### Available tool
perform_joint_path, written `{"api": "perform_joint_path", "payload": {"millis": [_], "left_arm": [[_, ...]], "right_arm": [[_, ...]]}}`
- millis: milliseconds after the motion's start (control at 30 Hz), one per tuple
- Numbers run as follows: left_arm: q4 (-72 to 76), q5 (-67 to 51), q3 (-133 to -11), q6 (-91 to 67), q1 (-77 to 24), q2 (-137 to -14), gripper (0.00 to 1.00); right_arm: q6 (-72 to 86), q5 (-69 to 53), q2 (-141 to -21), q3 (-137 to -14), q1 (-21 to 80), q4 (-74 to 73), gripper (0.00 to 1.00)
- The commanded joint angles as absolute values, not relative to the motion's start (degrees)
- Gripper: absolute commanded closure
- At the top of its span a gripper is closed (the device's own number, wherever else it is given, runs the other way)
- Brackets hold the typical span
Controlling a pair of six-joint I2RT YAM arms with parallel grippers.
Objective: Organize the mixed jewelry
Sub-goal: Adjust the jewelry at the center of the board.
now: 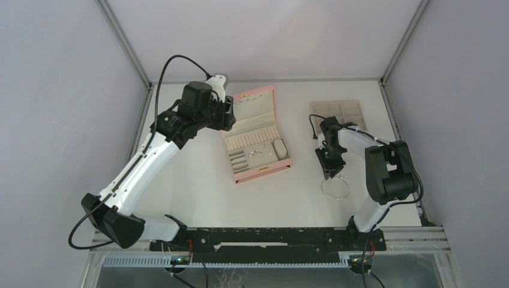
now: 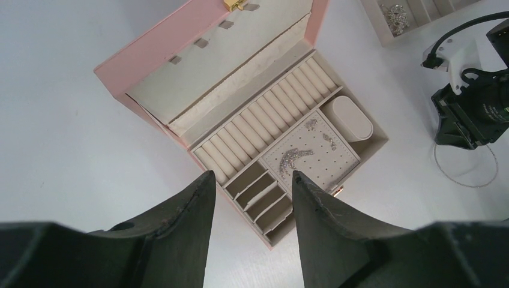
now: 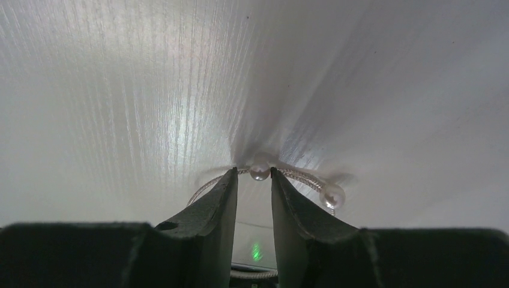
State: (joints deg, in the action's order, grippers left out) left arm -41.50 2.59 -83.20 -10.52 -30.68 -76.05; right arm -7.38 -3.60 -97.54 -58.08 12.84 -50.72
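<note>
Near the right edge of the counter [image 1: 282, 198], the right end effector [image 3: 253, 175] narrowly straddles the necklace [image 1: 335, 198] (pinching or not, I cannot tell). The left end effector [image 2: 252, 180] hangs wide and empty over the pink box [image 1: 255, 135]; a beige tray [image 1: 339, 113] lies behind.

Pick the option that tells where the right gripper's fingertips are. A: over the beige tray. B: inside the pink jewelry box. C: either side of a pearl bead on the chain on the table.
C: the right wrist view shows the right gripper flanking a pearl bead on the chain, down on the white table.
</note>
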Motion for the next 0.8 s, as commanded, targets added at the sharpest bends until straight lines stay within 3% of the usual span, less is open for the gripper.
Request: {"api": "perform_joint_path", "payload": {"millis": [0, 367, 767], "left_arm": [[-41.0, 2.9, -83.1, -10.1, -30.5, -74.0, 0.45], [-40.9, 2.5, -84.2, -9.9, -30.5, -75.1, 0.45], [-41.3, 2.0, -86.2, -9.1, -30.5, -76.8, 0.45]], "right_arm": [[-7.0, -2.1, -98.5, -59.9, 13.2, -48.2, 0.66], [-4.4, -1.2, -99.1, -59.9, 12.5, -46.2, 0.84], [19.1, -12.0, -95.9, -60.3, -0.3, -34.2, 0.87]]}}
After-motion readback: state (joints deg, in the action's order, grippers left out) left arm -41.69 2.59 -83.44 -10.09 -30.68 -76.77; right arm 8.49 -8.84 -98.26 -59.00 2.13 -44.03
